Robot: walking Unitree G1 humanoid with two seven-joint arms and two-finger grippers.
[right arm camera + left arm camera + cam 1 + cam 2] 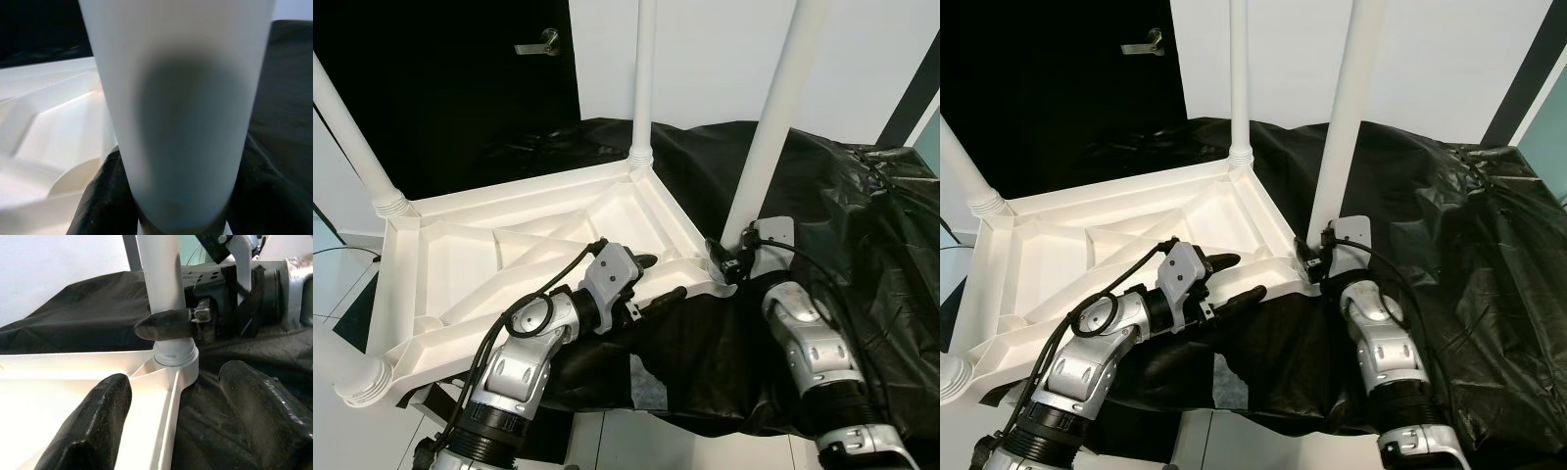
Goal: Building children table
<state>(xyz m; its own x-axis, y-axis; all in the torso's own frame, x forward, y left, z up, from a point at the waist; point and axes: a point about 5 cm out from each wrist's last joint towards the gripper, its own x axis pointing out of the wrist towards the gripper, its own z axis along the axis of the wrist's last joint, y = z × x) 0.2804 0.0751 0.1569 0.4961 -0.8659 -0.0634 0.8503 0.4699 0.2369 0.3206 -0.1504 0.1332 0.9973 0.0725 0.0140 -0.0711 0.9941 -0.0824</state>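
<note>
A white plastic children's table (509,245) lies upside down on a surface draped in black cloth (862,225). Its legs stand upright in the corner sockets. My right gripper (729,262) is shut on the base of the near right leg (773,117), with a black finger (164,325) wrapped around it just above the socket. In the right wrist view that leg (181,98) sits between both fingers. My left gripper (656,279) is open and straddles the table's front rim (171,396), one finger inside the underside, the other over the cloth.
Other legs rise at the back (644,78), the far left (357,137) and the near left corner (342,362), which overhangs the cloth's edge. A black door with a handle (540,42) and a white wall stand behind. Tiled floor lies below.
</note>
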